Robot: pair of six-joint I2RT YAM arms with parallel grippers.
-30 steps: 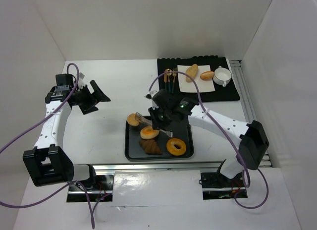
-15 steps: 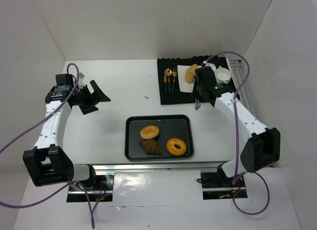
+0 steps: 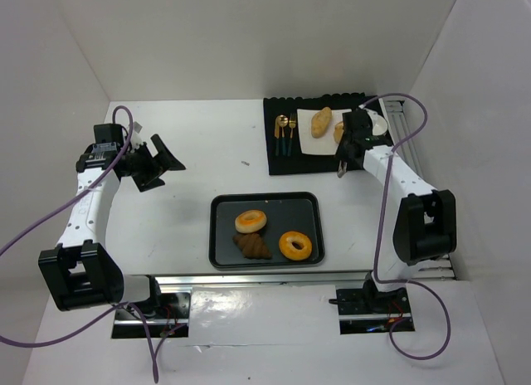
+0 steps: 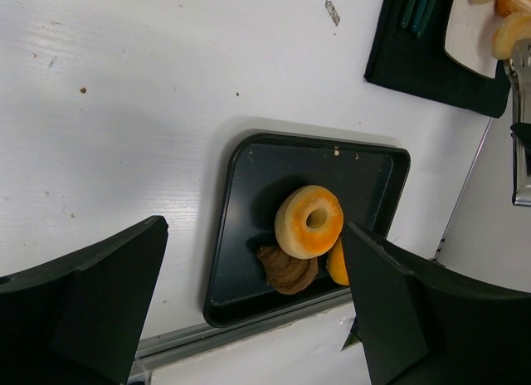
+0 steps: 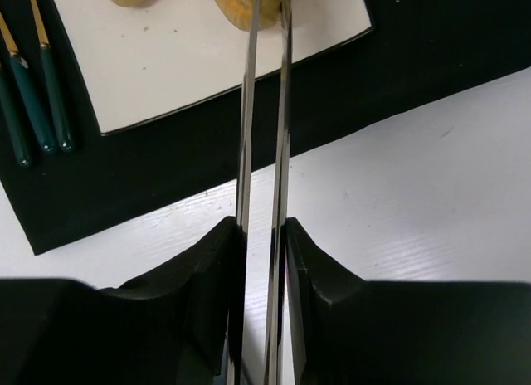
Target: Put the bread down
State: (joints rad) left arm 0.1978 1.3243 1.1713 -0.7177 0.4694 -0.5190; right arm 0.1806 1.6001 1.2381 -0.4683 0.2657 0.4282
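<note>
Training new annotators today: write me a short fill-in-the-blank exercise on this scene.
1. The dark tray holds ___ baked items.
2. The white plate lies on a ___ mat.
3. The right gripper is shut on metal ___ reaching a roll.
4. The left gripper has its jaws ___.
Missing words: three; black; tongs; open.

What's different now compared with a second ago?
The right end effector, shut on tongs, swung from the tray over to the white plate, carrying the small bun there; whether it has let go is unclear. The left arm, croissant and doughnuts stayed put.
</note>
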